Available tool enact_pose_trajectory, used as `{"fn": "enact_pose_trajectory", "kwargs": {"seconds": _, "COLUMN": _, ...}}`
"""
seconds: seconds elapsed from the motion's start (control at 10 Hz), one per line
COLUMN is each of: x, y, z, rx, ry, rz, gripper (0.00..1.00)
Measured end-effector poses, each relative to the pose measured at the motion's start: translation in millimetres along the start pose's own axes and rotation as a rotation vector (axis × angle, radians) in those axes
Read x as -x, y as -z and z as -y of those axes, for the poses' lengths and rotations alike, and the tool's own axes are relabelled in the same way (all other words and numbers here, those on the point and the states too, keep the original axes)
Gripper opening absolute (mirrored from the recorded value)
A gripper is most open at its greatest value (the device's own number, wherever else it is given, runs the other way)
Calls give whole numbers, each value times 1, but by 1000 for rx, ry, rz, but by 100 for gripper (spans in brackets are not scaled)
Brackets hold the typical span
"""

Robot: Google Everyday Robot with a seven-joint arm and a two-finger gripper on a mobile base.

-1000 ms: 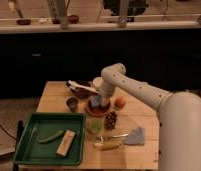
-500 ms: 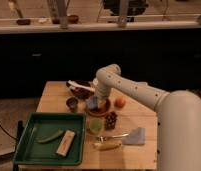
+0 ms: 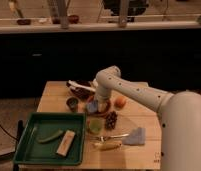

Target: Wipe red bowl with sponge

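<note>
The red bowl (image 3: 103, 107) sits mid-table, left of an orange fruit. My gripper (image 3: 96, 101) reaches down from the white arm onto the bowl's left side. It is shut on a pale blue sponge (image 3: 92, 106), which rests against the inside of the bowl. The arm hides part of the bowl's far rim.
A dark bowl (image 3: 82, 91) with a white utensil stands behind. A small dark cup (image 3: 72, 103) is at left. Grapes, green cup (image 3: 95, 125), banana (image 3: 106, 145) and blue cloth (image 3: 136, 136) lie in front. Green tray (image 3: 29, 145) at front left.
My gripper has moved slightly left over the bowl, at the same height, taking the sponge with it. Nothing else on the table has moved.
</note>
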Motion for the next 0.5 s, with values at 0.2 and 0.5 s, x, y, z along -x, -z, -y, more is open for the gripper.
{"fn": "enact_pose_trajectory", "kwargs": {"seconds": 0.2, "x": -12, "y": 3, "z": -7, "rx": 5, "ry": -17, "rz": -9, "gripper": 0}}
{"fn": "enact_pose_trajectory", "kwargs": {"seconds": 0.5, "x": -32, "y": 7, "z": -5, "rx": -8, "ry": -59, "rz": -28, "gripper": 0}}
